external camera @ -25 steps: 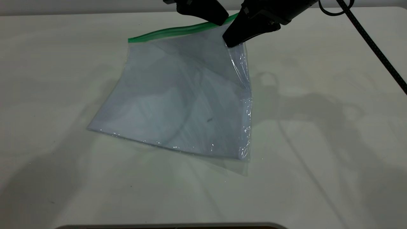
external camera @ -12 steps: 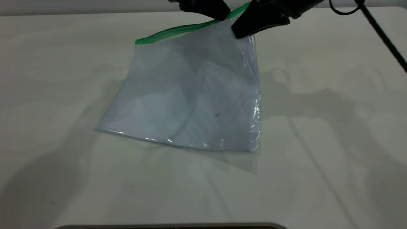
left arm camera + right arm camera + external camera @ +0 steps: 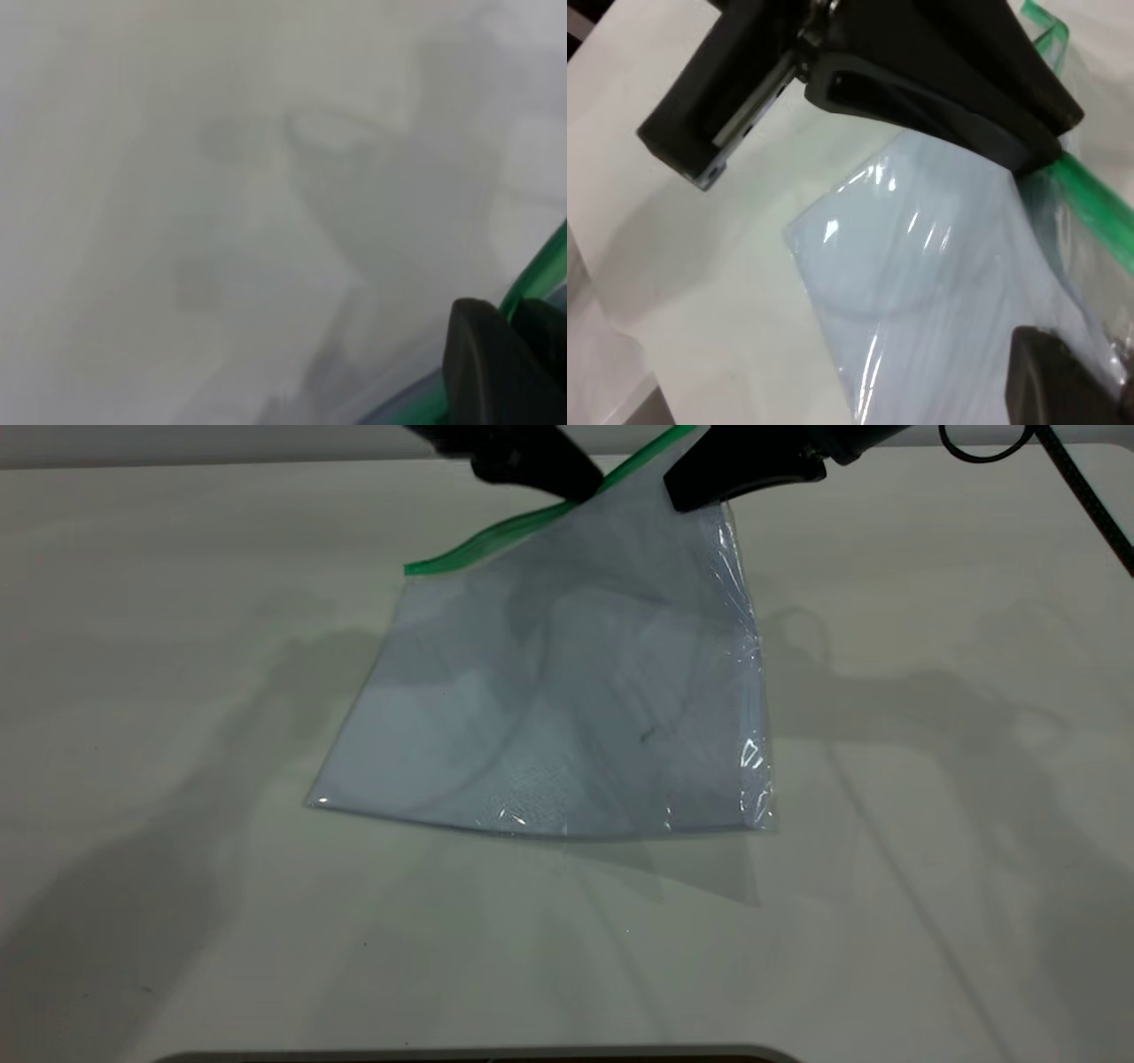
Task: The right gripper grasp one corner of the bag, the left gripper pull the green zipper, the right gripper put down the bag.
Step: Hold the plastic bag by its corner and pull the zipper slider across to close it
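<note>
Pale and almost bare, the counter [image 3: 177, 691] fills the exterior view. The bag [image 3: 576, 700] hangs slanted near its far edge: the zipper end is raised while the opposite edge hangs just above the counter, toward the middle. The right gripper [image 3: 687, 500] is clenched on the corner of the bag [image 3: 700, 478], where the green zipper [image 3: 496, 536] ends. Holding that corner up probably keeps the strip taut, giving the other arm something to pull against. The left gripper [image 3: 580, 491] sits on the strip just beside the right one, so most of the zipper toward the bag's free corner looks not yet travelled. Arm shadows fall on the counter, and a black cable [image 3: 1094, 500] crosses the far right corner, well apart from the bag. Nothing stands in the slider's path.

From the left wrist, black fingertips [image 3: 483, 363] sit astride the green strip; they appear closed on it, though the blurred view hides the slider tab.

From the right wrist, the left gripper's body reaches across and meets the green strip, with the bag's shiny wrinkled sheet below it. One of the right gripper's own fingertips [image 3: 1050, 381] shows pressed to the plastic. The two grippers crowd each other at this corner, the main hazard.
</note>
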